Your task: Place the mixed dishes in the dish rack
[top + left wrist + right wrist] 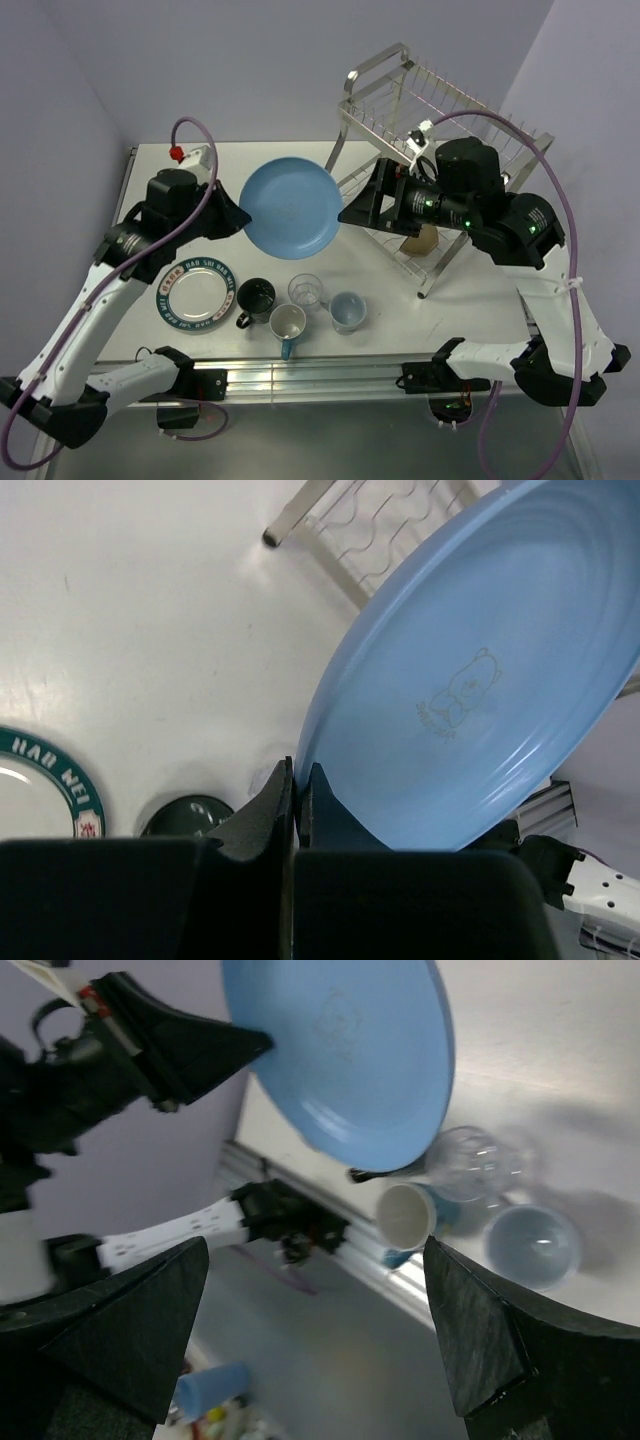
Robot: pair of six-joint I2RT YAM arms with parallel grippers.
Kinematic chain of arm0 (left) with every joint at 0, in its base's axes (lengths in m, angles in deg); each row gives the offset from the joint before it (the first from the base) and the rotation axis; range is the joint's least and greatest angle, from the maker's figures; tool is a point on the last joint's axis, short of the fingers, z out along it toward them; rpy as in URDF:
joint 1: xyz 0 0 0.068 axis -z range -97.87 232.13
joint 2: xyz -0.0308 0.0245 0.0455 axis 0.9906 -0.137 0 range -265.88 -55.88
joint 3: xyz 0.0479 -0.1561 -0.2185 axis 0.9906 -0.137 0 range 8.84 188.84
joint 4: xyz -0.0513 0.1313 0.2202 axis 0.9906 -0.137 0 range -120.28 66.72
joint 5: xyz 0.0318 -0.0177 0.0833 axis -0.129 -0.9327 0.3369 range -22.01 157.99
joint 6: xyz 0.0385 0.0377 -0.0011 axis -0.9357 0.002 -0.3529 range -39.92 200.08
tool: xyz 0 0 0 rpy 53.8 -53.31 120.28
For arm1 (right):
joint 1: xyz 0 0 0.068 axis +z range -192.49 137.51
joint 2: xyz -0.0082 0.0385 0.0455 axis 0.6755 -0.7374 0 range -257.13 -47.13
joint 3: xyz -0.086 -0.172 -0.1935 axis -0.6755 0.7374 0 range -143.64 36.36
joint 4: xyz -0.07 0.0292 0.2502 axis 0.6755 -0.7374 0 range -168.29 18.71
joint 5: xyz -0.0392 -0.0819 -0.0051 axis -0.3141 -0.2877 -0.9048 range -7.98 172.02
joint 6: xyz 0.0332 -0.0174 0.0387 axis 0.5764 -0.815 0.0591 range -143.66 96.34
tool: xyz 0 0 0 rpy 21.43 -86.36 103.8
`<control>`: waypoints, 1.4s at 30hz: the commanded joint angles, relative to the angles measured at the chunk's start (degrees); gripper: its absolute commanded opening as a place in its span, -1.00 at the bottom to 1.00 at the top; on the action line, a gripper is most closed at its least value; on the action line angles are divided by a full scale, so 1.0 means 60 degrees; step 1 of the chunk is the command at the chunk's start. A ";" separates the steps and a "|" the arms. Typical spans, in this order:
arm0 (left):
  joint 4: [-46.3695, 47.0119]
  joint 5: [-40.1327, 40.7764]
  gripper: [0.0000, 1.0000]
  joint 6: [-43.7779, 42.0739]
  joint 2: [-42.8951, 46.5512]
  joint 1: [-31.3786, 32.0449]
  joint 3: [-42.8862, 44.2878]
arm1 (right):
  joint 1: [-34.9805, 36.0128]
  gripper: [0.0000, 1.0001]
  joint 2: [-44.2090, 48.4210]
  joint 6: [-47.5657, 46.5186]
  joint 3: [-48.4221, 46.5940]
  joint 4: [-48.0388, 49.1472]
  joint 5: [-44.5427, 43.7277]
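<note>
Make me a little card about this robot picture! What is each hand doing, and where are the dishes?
Left gripper: shut on the blue plate edge, lifting it
Right gripper: open, beside the plate's other edge
On the table: lettered plate, dark mug, clear glass, white-and-blue mug, light-blue cup
Dish rack: back right

L wrist view: blue plate cut off top & right, lettered plate at left edge; dark mug half hidden by left gripper (rim shows).
</note>
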 commanded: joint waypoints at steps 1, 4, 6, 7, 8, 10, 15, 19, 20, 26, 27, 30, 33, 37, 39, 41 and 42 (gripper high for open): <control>0.1750 0.0033 -1.00 -0.0634 0.0707 -0.0009 -0.0310 | -0.0358 0.90 -0.0003 0.1606 -0.0551 0.0427 0.1910; 0.2556 -0.0040 -1.00 -0.0840 0.1220 0.0035 -0.0589 | -0.0900 0.89 0.0113 0.3084 0.0120 0.1216 0.3619; 0.2849 -0.0374 -1.00 -0.0826 0.1367 0.0020 -0.0634 | -0.1209 0.88 0.0420 0.3644 0.0984 0.2630 0.4283; 0.2836 -0.0522 -1.00 -0.0797 0.1324 0.0020 -0.0489 | -0.1326 0.86 0.0479 0.3558 0.1132 0.2814 0.4344; 0.2763 -0.0698 -1.00 -0.0724 0.1237 0.0020 -0.0386 | -0.1472 0.86 0.0523 0.3339 0.1119 0.2830 0.4229; 0.2441 -0.1254 -1.00 -0.0505 0.0856 0.0020 -0.0005 | -0.1532 0.86 0.0524 0.2359 0.1002 0.2656 0.3646; 0.2616 -0.2353 -1.00 -0.0050 0.0883 0.0035 0.0054 | -0.1590 0.86 0.0421 0.0352 0.0855 0.1634 0.2808; 0.2646 -0.2823 -1.00 0.0417 0.1133 0.0035 0.0055 | -0.1590 0.83 0.0538 -0.0675 0.0854 0.1073 0.1461; 0.2645 -0.3128 -0.99 0.0535 0.1148 0.0035 0.0040 | -0.1590 0.81 0.0553 -0.1039 0.0869 0.1058 0.1329; 0.2543 -0.4507 -1.00 0.1269 0.0827 0.0035 0.0084 | -0.1576 0.61 0.0363 -0.1540 0.0650 0.1423 0.2117; 0.2383 -0.4624 -1.00 0.1225 0.0753 0.0020 0.0229 | -0.1576 0.57 0.0348 -0.1613 0.0664 0.1482 0.2278; 0.2148 -0.4962 -0.99 0.1050 0.0431 0.0035 0.0435 | -0.1576 0.37 0.0304 -0.1804 0.0810 0.1775 0.2806; 0.2147 -0.5094 -1.00 0.1122 0.0255 0.0035 0.0363 | -0.1503 -0.04 0.0289 -0.1848 0.1001 0.2069 0.3144; 0.1930 -0.4993 -1.00 0.1122 -0.0241 0.0035 0.0523 | -0.1313 -0.39 0.0216 -0.1921 0.0899 0.1997 0.3028; 0.1694 -0.4846 -1.00 0.1180 -0.0433 0.0020 0.0785 | -0.1167 -1.00 0.0202 -0.1922 0.0710 0.1806 0.2677; 0.1328 -0.4480 -1.00 0.1195 -0.0711 0.0035 0.1006 | -0.1064 -1.00 0.0158 -0.1849 0.0563 0.1427 0.1962; 0.1240 -0.4406 -1.00 0.1210 -0.0799 0.0020 0.1224 | -0.0802 -1.00 0.0158 -0.1791 0.0504 0.1352 0.1609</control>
